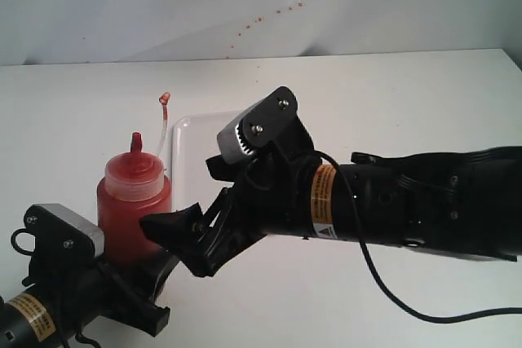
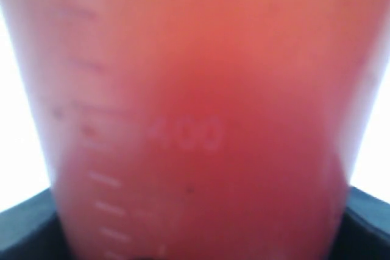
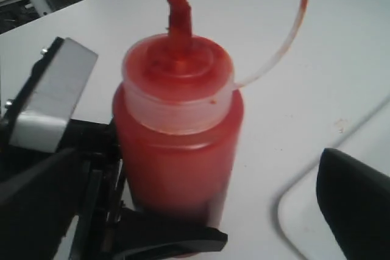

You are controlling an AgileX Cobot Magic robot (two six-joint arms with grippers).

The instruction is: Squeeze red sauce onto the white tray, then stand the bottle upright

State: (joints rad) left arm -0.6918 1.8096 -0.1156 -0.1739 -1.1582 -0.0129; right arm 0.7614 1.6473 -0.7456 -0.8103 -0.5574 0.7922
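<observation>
We saw the bottle [image 1: 133,201] standing upright on the white table [image 1: 65,120], just beside the near left corner of the white tray [image 1: 189,132], its thin cap strap [image 1: 163,120] arching up toward the tray. The left gripper [image 1: 139,265] pinched the bottle low on its body, a dark finger [image 2: 24,226] pressed against each side. The right gripper [image 1: 186,201] reached in from over the tray with its fingers spread wide, hanging just beside the bottle's tray-facing side, and we could not tell whether its lower fingertip touched the plastic.
</observation>
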